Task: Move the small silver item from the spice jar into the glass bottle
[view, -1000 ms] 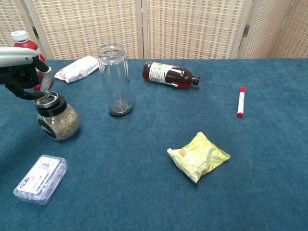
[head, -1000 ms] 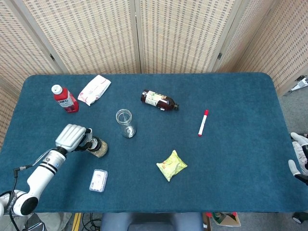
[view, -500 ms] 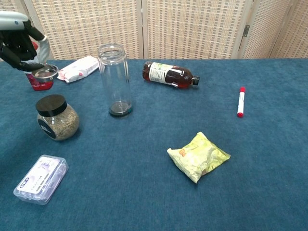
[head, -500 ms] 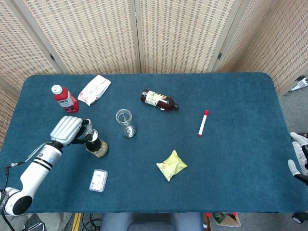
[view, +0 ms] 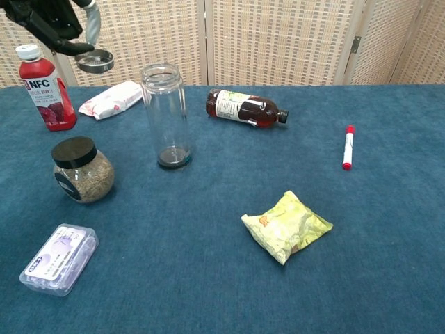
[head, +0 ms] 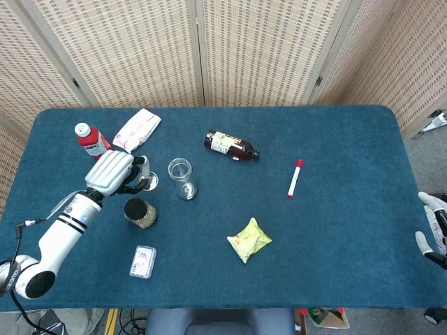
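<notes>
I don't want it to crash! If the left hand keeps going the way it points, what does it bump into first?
Probably the glass bottle. The left hand, holding the small silver item, points toward its open top; nothing shows between them, though depth is unclear.

The white-backed left hand is raised with fingers curled, while the right hand is seen at the frame edge.

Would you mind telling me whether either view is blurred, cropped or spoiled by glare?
Head view: sharp, evenly lit, soft shadows; the right hand is cut by the frame edge. Chest view: sharp too, no glare on the glass bottle; the left hand is cropped at the top.
</notes>
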Robot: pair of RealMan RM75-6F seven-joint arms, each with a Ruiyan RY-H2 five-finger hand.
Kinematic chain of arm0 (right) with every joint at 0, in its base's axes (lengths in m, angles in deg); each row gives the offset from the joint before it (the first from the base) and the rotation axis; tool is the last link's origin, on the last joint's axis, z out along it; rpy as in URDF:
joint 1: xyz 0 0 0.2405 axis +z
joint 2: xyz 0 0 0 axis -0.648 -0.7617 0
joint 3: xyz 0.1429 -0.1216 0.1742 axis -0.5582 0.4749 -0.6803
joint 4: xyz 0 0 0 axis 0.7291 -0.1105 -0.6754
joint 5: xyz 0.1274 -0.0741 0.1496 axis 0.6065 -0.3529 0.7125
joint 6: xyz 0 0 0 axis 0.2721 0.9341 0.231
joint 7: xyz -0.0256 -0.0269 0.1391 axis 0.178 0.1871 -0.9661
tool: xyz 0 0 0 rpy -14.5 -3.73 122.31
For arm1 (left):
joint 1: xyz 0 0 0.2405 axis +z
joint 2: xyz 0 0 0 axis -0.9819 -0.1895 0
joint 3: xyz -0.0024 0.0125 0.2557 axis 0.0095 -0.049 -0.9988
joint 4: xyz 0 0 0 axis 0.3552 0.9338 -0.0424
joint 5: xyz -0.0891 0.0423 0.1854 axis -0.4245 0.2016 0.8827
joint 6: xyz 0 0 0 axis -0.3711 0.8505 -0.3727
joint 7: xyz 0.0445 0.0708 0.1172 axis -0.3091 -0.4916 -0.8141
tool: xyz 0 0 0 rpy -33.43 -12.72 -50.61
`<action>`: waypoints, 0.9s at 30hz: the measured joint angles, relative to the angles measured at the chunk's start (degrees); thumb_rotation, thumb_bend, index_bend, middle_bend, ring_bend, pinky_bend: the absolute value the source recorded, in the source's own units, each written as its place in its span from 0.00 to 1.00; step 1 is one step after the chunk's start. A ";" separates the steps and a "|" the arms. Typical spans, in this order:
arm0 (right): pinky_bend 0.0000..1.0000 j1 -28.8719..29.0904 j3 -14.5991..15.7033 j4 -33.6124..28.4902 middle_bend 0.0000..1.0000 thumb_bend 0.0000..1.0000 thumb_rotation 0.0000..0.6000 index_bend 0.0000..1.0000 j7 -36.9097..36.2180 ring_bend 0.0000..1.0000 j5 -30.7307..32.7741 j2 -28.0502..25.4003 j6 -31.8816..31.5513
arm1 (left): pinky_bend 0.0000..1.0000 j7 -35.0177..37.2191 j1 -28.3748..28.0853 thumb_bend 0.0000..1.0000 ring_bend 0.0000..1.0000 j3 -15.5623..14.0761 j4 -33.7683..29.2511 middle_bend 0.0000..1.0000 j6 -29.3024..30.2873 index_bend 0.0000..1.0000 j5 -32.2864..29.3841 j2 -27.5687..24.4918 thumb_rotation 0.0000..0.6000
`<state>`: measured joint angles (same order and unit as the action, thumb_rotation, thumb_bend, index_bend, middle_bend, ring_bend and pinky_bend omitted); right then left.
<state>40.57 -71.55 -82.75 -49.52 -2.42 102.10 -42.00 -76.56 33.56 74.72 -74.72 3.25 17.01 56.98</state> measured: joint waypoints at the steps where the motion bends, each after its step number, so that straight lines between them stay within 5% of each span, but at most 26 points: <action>1: 0.21 0.00 0.00 -0.10 0.22 0.37 1.00 0.16 0.08 0.10 -0.01 -0.04 -0.02 | 1.00 -0.11 -0.57 0.55 0.87 0.27 0.17 0.89 -0.38 0.63 -0.37 0.20 1.00; 14: 0.21 0.11 -0.32 -2.39 0.22 0.37 1.00 0.16 1.80 0.10 -0.08 -1.66 -0.28 | 1.00 -3.05 -9.07 0.55 0.87 2.57 4.13 0.89 -5.43 0.63 -6.36 5.08 1.00; 27: 0.21 -0.92 0.12 -2.60 0.22 0.37 1.00 0.16 1.98 0.10 0.05 -2.25 -1.25 | 1.00 -6.91 -14.00 0.55 0.87 0.85 10.47 0.89 -7.53 0.63 -12.19 9.80 1.00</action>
<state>39.65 -71.43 -85.34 -47.54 -2.37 99.86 -43.25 -83.47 19.56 75.57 -64.25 -4.28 4.82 66.77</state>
